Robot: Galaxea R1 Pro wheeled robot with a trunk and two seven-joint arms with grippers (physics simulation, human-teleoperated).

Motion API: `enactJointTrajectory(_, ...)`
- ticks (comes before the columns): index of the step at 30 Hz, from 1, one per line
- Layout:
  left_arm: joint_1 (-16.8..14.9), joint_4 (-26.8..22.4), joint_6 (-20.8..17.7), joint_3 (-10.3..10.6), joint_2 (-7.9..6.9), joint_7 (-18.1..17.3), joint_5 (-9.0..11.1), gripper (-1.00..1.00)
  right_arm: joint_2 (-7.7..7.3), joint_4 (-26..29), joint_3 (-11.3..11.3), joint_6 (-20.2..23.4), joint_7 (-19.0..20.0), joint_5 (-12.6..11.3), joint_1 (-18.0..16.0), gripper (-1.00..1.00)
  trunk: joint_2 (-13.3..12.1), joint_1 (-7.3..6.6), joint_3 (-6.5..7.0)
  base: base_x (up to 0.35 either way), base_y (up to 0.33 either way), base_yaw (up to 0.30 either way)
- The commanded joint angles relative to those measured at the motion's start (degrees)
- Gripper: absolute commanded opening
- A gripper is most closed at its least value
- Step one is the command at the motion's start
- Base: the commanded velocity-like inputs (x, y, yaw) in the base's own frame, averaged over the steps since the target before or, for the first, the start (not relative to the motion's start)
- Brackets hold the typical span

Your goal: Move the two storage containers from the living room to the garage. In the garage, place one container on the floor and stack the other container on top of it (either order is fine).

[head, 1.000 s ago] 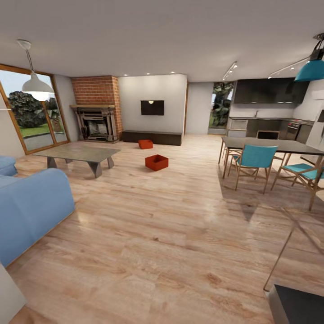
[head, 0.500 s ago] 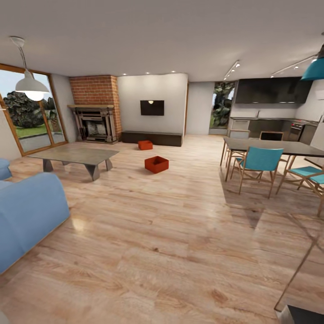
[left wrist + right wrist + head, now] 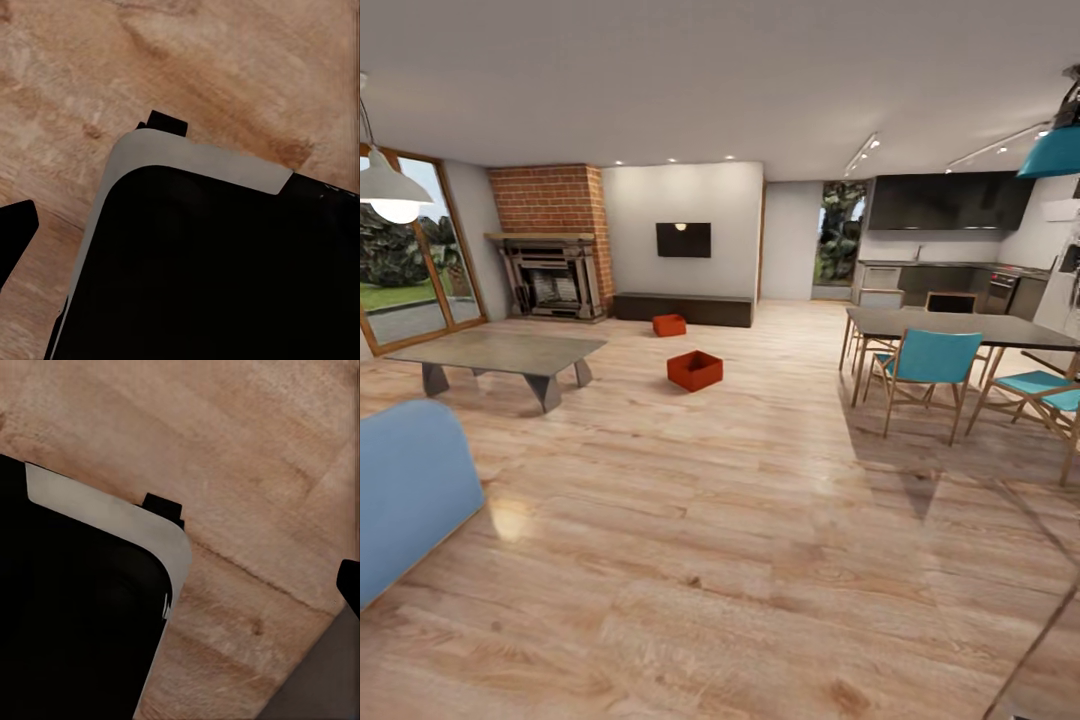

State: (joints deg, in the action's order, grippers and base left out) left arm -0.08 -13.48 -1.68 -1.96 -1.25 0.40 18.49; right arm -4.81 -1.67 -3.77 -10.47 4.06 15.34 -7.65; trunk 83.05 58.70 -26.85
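Two orange-red storage containers rest on the light wood planks of the living room, far ahead in the head view. The nearer container (image 3: 694, 370) lies open-topped in the middle of the floor. The farther container (image 3: 669, 325) sits just in front of the long dark low cabinet (image 3: 682, 309). Behind them are the brick fireplace (image 3: 550, 275) and the black wall TV (image 3: 683, 240). Each wrist view looks down at plank floor past my black, grey-rimmed body (image 3: 210, 262), with one dark fingertip (image 3: 15, 232) at the picture's edge. The garage is out of view.
A low grey coffee table (image 3: 500, 352) stands left of the containers, and a blue sofa (image 3: 405, 490) is at the near left. A dark dining table (image 3: 960, 328) with teal chairs (image 3: 925, 365) is on the right. A wide stretch of plank floor runs ahead to the containers.
The whole view has shifted: the camera moved forward and turned slightly right. The sofa slid toward the left edge. The containers stay where they were on the floor.
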Motion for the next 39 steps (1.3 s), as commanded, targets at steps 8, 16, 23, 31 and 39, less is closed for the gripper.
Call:
enactJointTrajectory(8,-0.01,-0.06,-0.20,-0.22,0.02,0.04,0.14,1.00,-0.02,-0.18,-0.36,-0.34,0.07,0.03,-0.08,1.00,0.03,0.03,-0.06,0.323,0.000,-0.020)
enactJointTrajectory(16,-0.01,-0.06,-0.25,-0.18,0.02,0.07,0.14,1.00,-0.02,-0.18,-0.36,-0.30,0.12,0.04,-0.08,1.00,0.03,0.03,-0.06,0.323,0.000,-0.001)
enactJointTrajectory(23,-0.01,-0.05,-0.26,-0.21,0.02,0.11,0.18,1.00,-0.03,-0.18,-0.36,-0.26,0.15,0.05,-0.08,1.00,0.03,0.03,-0.06,0.323,0.000,0.000)
enactJointTrajectory(31,-0.01,-0.05,-0.26,-0.23,0.02,0.13,0.17,1.00,-0.02,-0.18,-0.36,-0.30,0.13,0.04,-0.08,1.00,0.03,0.03,-0.06,0.323,0.000,0.000)
enactJointTrajectory(39,-0.01,-0.05,-0.26,-0.20,0.02,0.13,0.22,1.00,-0.02,-0.18,-0.36,-0.41,0.07,0.04,-0.08,1.00,0.03,0.03,-0.06,0.323,0.000,-0.001)
